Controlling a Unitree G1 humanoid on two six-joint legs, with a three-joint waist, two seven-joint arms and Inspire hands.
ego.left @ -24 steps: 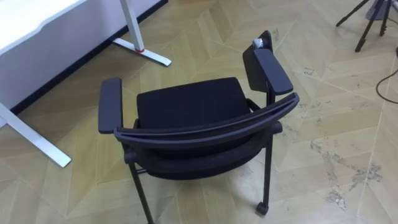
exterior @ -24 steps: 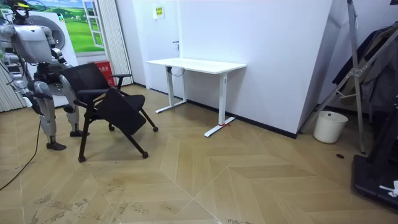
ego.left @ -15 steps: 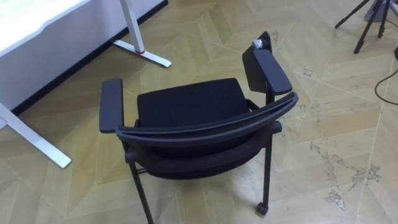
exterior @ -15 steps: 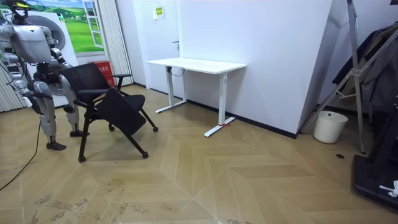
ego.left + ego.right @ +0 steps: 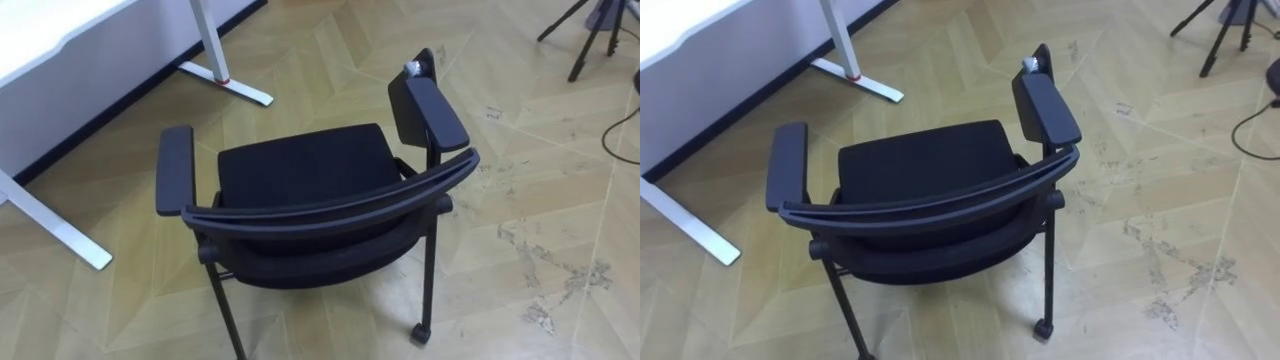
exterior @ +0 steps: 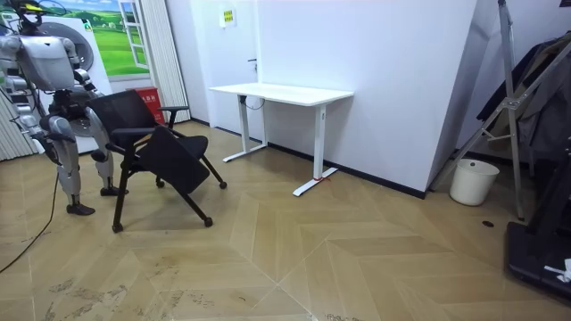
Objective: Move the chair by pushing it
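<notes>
Where the chair (image 5: 305, 190) stands: on the wooden floor (image 5: 540, 150) just in front of the robot, back toward it, seat toward the white desk (image 5: 60, 45), apart from it.
Right hand (image 6: 56, 126): low by the robot's hip; spread or curled, I cannot tell.
Left hand: hidden behind the chair's back; state likewise unreadable.
Done: robot placed behind the chair.
Left: seemingly the whole push toward the desk.
</notes>
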